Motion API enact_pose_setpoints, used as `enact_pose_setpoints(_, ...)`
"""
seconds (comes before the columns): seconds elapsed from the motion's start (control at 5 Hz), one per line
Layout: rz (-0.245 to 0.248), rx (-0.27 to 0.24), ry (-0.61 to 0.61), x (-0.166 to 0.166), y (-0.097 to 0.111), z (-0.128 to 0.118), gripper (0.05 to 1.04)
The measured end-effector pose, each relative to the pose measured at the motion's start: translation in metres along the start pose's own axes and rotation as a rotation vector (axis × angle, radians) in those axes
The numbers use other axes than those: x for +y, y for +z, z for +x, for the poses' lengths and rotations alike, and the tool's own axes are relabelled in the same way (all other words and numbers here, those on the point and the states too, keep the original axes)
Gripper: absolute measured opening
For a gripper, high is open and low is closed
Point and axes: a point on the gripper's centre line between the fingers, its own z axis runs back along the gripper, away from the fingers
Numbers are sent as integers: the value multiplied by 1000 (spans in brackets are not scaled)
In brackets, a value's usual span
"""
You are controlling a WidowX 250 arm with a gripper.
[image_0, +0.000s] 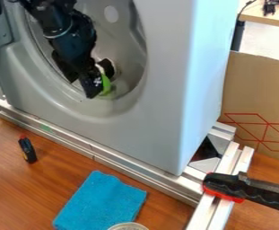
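Camera view, upper left: black gripper (99,81), whether pinching I can't tell, by a curved green object (106,85), likely light, best gripped mid-edge.

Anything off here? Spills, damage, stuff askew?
Nothing stands out. Grey housing sits upright on the metal rails; blue cloth lies on the wooden tabletop, no visible spill. Green item by the tool in the round opening is partly hidden, so can't judge its condition.
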Motion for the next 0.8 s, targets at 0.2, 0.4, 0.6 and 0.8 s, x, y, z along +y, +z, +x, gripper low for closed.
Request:
enact_pose_setpoints(0.2,-3,-10,28,12,-3,6,1001)
enact_pose_setpoints(0.4,-35,1,40,17,-14,14,1000)
enact_pose_setpoints(0.6,-51,7,56,22,-19,16,1001)
enact_pose_setpoints(0.8,-56,27,74,25,-21,19,1000)
